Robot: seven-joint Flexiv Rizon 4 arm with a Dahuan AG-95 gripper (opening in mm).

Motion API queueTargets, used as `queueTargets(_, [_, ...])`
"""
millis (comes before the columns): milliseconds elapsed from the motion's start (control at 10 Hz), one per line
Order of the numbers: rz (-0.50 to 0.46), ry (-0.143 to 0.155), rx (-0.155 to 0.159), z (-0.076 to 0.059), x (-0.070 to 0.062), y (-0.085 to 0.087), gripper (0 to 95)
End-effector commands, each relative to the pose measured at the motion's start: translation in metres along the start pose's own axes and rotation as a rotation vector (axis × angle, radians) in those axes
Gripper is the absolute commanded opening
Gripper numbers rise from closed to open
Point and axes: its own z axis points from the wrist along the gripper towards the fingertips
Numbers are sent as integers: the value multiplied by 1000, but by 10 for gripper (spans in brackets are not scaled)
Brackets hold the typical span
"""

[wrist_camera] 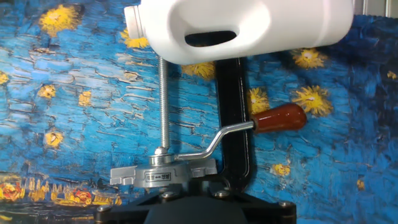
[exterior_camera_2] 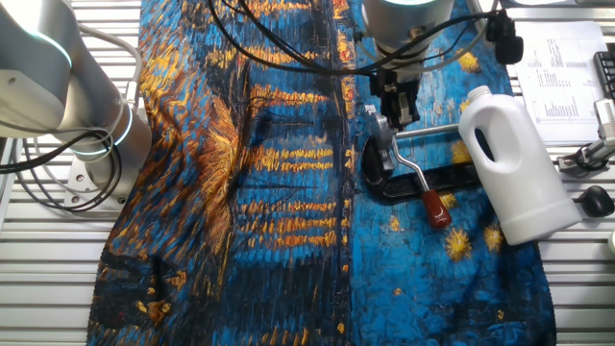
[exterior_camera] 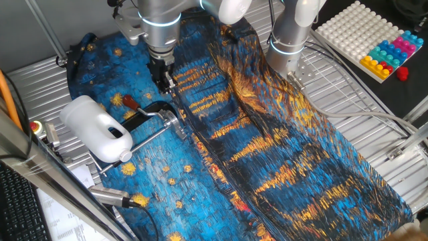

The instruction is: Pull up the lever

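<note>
Cloth (exterior_camera: 281,154) in swirling blue and gold covers the table beneath me, printed with yellow stars. On it lies a black-and-silver clamp (exterior_camera_2: 399,178), flat on its side, and my pincer (exterior_camera: 162,79) hangs well above its silver head, fingers pointing down. From one fixed view my fingers look close together, but I cannot tell whether they are closed or slightly parted, and my own hand view shows only the dark base of my hand at the bottom edge, not the tips. I am holding nothing that I can see.

The lever (wrist_camera: 277,118) lies low, near the cloth, running out from the silver head as a bent thin bar that ends in a dark red sleeve. In the hand view the sleeve sits to the right of the clamp's black bar (wrist_camera: 233,124), tilted slightly upward at its tip. In the other fixed view the red end (exterior_camera_2: 437,209) points toward the lower edge, just beside the white jug (exterior_camera_2: 514,163).

The jug lies on its side across the clamp's far end, handle opening facing up. A threaded silver rod (wrist_camera: 163,102) runs from the silver head to the jug's neck, alongside the black bar. A block of coloured pegs (exterior_camera: 388,50) sits well apart, off the cloth.
</note>
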Motion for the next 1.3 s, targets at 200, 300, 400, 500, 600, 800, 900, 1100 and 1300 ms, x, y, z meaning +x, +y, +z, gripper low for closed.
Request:
queueTargets(200, [-18,0,0,-1,0,0,0])
queueTargets(300, [-25,0,0,-1,0,0,0])
queueTargets(400, [-33,-1,-1,-1,0,0,0])
queueTargets(500, [-41,-1,-1,-1,0,0,0])
queueTargets(600, [-48,-2,-2,-1,0,0,0])
queueTargets(800, [-57,-2,-2,-1,0,0,0])
queueTargets(900, [-63,-2,-2,-1,0,0,0])
queueTargets(1100, [-66,-2,-2,-1,0,0,0])
queueTargets(1300, [-67,-3,-3,-1,0,0,0])
